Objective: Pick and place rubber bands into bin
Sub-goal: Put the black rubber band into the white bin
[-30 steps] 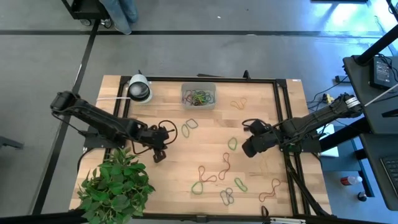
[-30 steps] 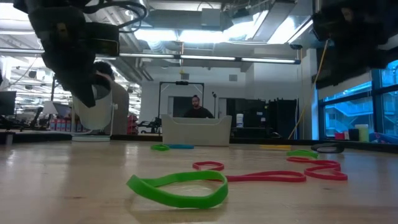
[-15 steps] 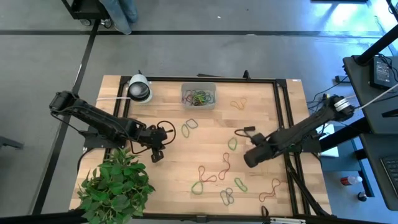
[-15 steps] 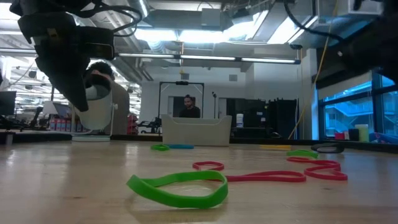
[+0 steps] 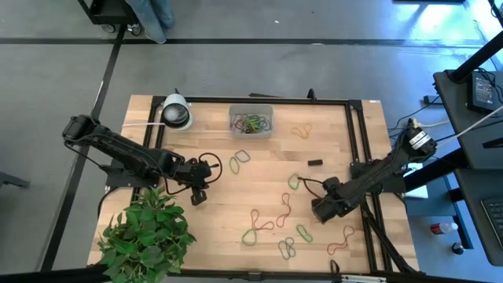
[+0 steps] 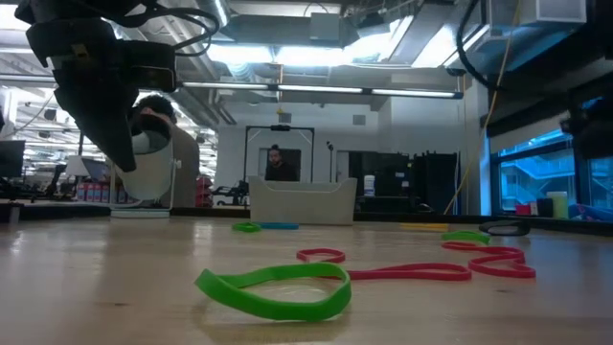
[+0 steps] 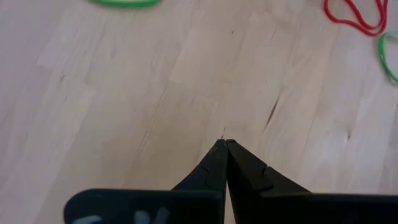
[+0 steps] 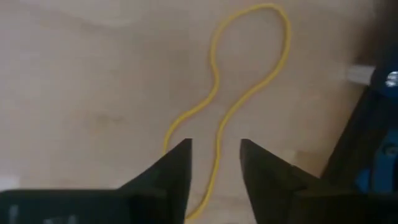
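Note:
Several rubber bands lie flat on the wooden table: green, green, red, orange, tan. The clear bin stands at the far middle with bands inside. My right gripper points down at the near right, open. In its wrist view its fingers stand on either side of one end of a thin yellow band, and no touch shows. My left gripper hovers shut over bare wood at the left, shown as in its wrist view.
A white-and-black lamp-like device stands at the far left and a leafy plant at the near left corner. A small black piece lies right of centre. A black frame rail runs along the table's right side.
My right gripper has swung from right of the table's centre toward the near edge and sunk toward the table, turning as it went until it points down. My left arm has kept still. The bands lie where they were.

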